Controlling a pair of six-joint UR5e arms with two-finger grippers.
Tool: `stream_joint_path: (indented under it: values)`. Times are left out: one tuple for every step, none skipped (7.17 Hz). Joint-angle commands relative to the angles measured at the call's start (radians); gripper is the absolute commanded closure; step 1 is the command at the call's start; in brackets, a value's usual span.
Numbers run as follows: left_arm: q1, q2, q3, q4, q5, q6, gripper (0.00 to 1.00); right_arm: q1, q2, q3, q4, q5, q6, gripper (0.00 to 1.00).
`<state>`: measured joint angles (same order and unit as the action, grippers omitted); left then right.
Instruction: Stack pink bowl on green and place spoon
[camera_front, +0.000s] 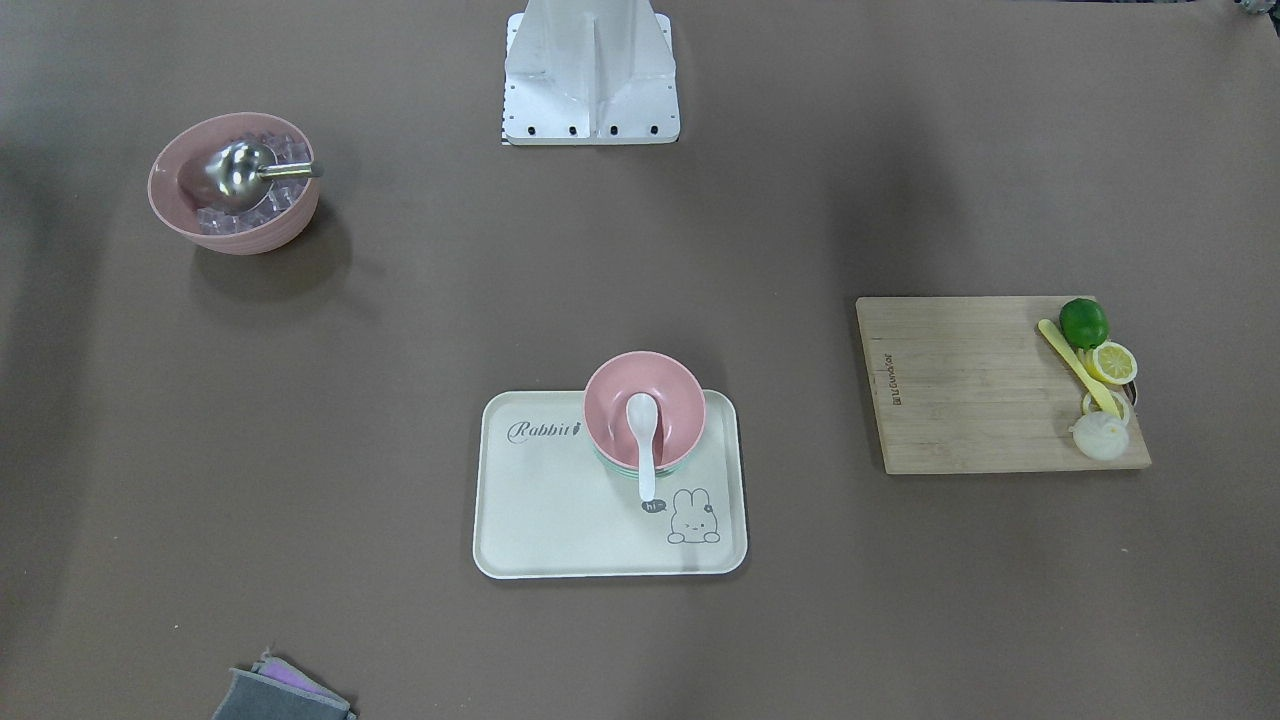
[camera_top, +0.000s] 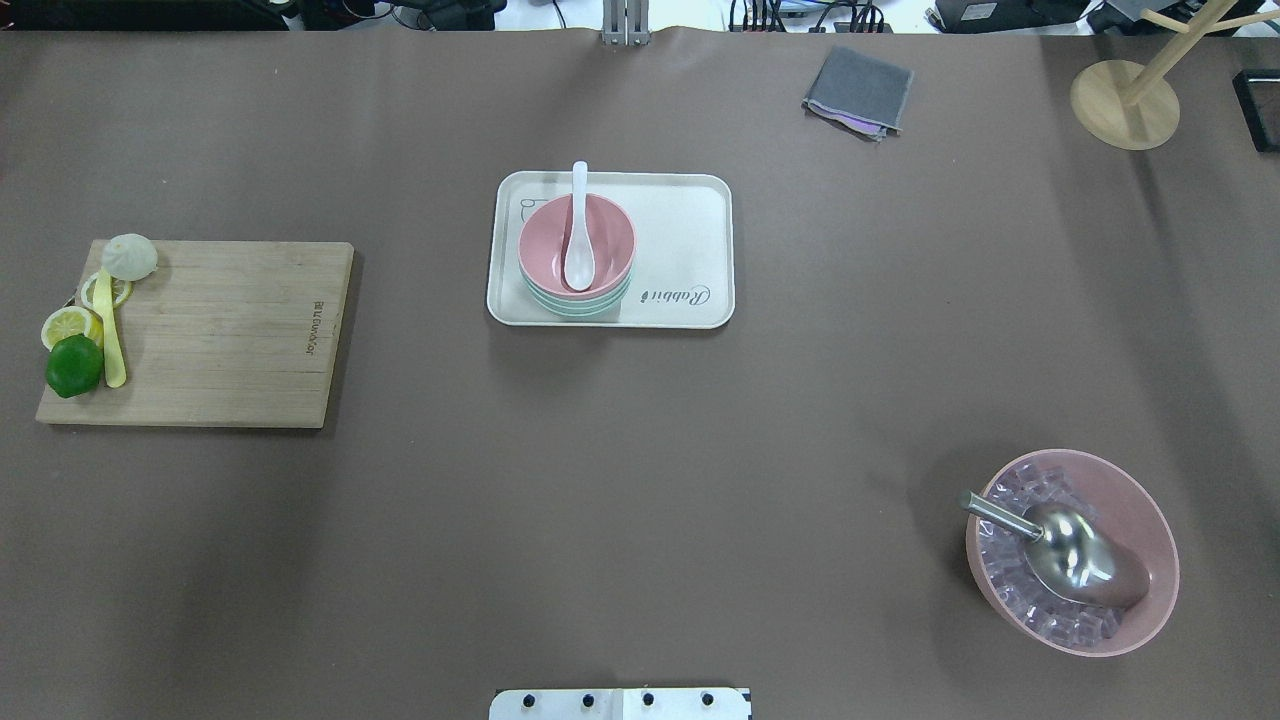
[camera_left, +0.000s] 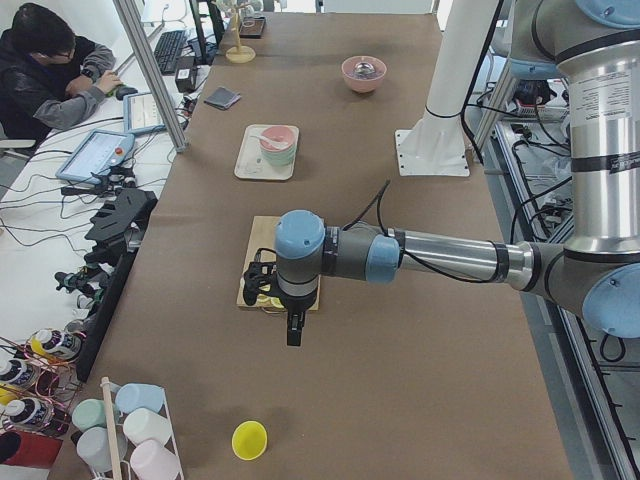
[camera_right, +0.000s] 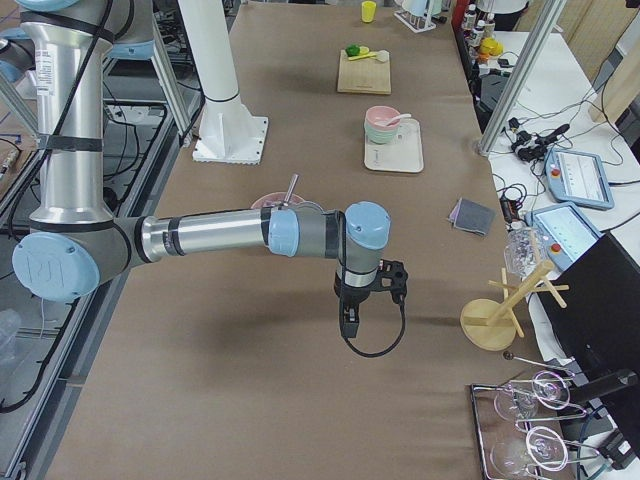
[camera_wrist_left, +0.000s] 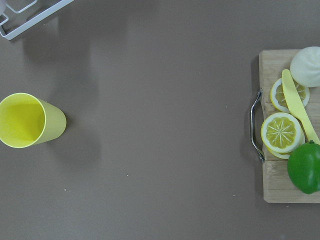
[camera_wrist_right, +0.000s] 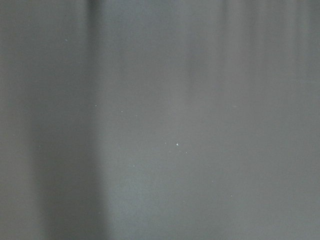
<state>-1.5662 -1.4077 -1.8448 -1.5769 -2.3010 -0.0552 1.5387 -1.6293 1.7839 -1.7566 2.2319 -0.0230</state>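
A small pink bowl (camera_front: 645, 400) sits nested on top of a green bowl (camera_front: 622, 468) on a cream tray (camera_front: 560, 500) at mid-table. A white spoon (camera_front: 642, 440) lies in the pink bowl, its handle over the rim. The overhead view shows the same pink bowl (camera_top: 577, 245), green bowl (camera_top: 575, 306) and spoon (camera_top: 578, 235). My left gripper (camera_left: 293, 332) hangs over the table's left end, far from the tray. My right gripper (camera_right: 346, 322) hangs over the right end. I cannot tell whether either is open or shut.
A large pink bowl (camera_top: 1072, 552) with ice cubes and a metal scoop stands at the robot's right. A cutting board (camera_top: 200, 333) with lime, lemon slices, yellow knife and a bun lies at the left. A grey cloth (camera_top: 858, 92), a wooden stand (camera_top: 1125, 100) and a yellow cup (camera_wrist_left: 27, 121) are about.
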Motion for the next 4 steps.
stream_joint_path:
  values:
    - [0.000,0.009,-0.010,0.000,0.000,0.000,0.02,-0.002,0.000,0.000,0.000,0.000,0.000,0.00]
    - [-0.002,0.009,-0.011,0.000,0.000,0.000,0.02,-0.006,0.002,0.000,0.000,0.000,0.000,0.00]
    - [-0.002,0.009,-0.016,0.000,0.000,0.000,0.02,-0.009,0.002,0.000,0.000,0.000,0.000,0.00]
    - [-0.002,0.010,-0.017,0.000,0.000,0.000,0.02,-0.009,0.002,0.000,0.000,0.000,0.000,0.00]
